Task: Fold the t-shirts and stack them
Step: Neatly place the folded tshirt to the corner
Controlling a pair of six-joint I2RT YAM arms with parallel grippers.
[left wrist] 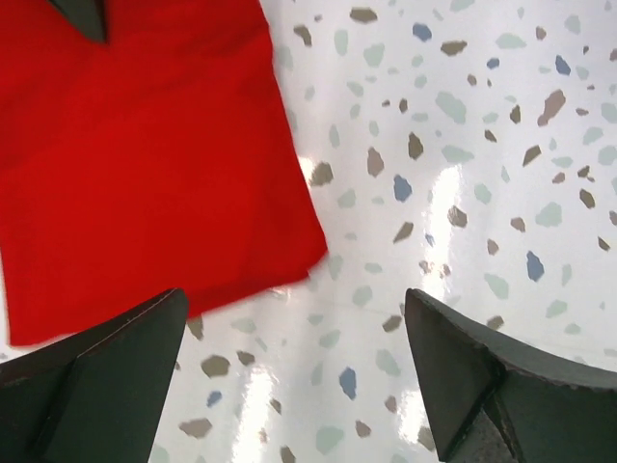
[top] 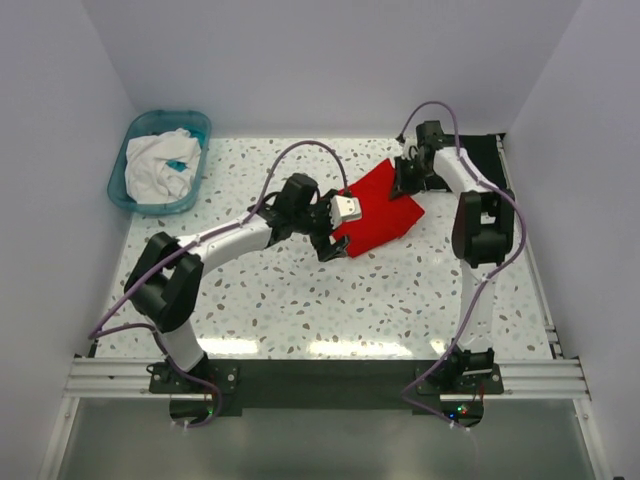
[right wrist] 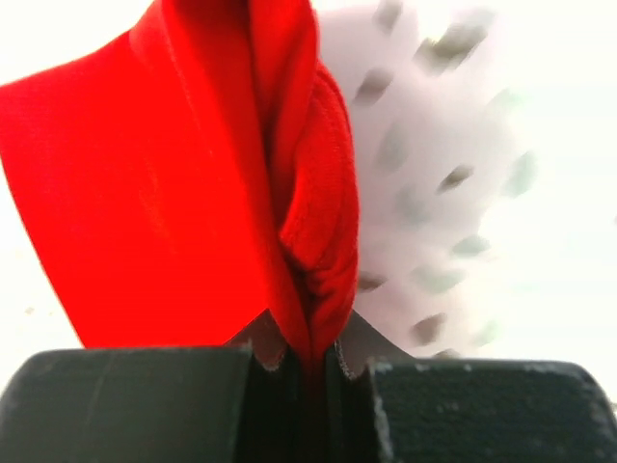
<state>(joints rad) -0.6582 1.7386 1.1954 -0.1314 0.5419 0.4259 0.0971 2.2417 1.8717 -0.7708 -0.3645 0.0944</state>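
The red t-shirt [top: 385, 205] lay partly folded on the speckled surface [top: 300, 300], right of centre in the upper half of the overhead frame, with a dark flat shape that looked like the black t-shirt [top: 490, 155] at the upper right, half hidden behind the right arm. The right claw [top: 408, 180] was clenched on the far edge of the red cloth; in its own view the jaws [right wrist: 308, 362] were pressed together on a bunched ridge of fabric that rose in thick folds above them. The left claw [top: 335, 228] stood wide open and held nothing, and its wrist view showed the shirt's corner at the upper left with bare surface between the fingers [left wrist: 96, 386]. The cloth looked light, limp and prone to bunching, so it would likely drape and slide rather than hold a crease. A pinch at an edge or corner through all layers seemed the best hold, and the free near corner was the natural place for the left claw. A teal basin [top: 130, 190] holding white cloth [top: 160, 165] sat well apart at the upper left.
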